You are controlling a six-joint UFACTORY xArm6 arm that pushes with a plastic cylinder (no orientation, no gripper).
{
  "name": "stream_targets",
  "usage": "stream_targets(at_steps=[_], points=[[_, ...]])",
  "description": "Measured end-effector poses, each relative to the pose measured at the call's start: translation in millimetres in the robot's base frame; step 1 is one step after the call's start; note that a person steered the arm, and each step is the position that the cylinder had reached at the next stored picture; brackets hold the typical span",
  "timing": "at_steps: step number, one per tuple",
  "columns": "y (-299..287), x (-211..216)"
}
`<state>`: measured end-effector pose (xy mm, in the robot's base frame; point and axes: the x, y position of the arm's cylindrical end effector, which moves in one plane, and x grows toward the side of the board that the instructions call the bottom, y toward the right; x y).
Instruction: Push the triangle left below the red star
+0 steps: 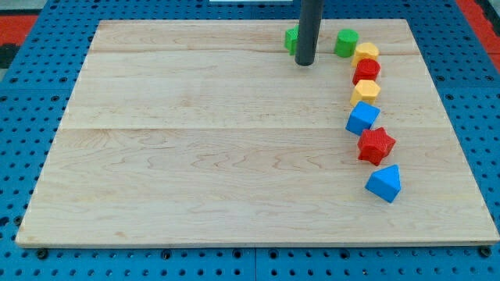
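My tip (305,64) has no pincer and sits at the counter's (195,156) top. The blue triangle (384,184) lies below-right of the red star (376,145); approach from its right, nudge left gently.

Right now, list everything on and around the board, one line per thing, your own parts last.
Wooden board: one, pale wood, fills most of the view.
Blue pegboard: one, blue with holes, under and around the board.
Green block: one, at the view's top, partly hidden behind my rod; shape unclear.
Green round block: one, top, right of my rod.
Yellow blocks: two, upper and lower, in the right-side column.
Red block: one, between the two yellow ones.
Blue cube: one, below the lower yellow.
Red star: one, below the blue cube.
Blue triangle: one, below the red star, slightly right.
My tip: one dark rod, beside the green block, far from the blue triangle.
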<state>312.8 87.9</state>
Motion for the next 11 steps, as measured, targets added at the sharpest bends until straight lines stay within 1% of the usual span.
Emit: stream_targets(at_steps=[1,2,3,4,5,6,7,8,9,10,11], points=[[-30.4,74.7],[-74.7,165.0],[-42.9,256.7],[31.9,305.2],[110.0,304.1],[137.7,273.5],[108.1,258.6],[41.6,258.7],[30.7,263.3],[66.4,261.6],[62.5,244.5]])
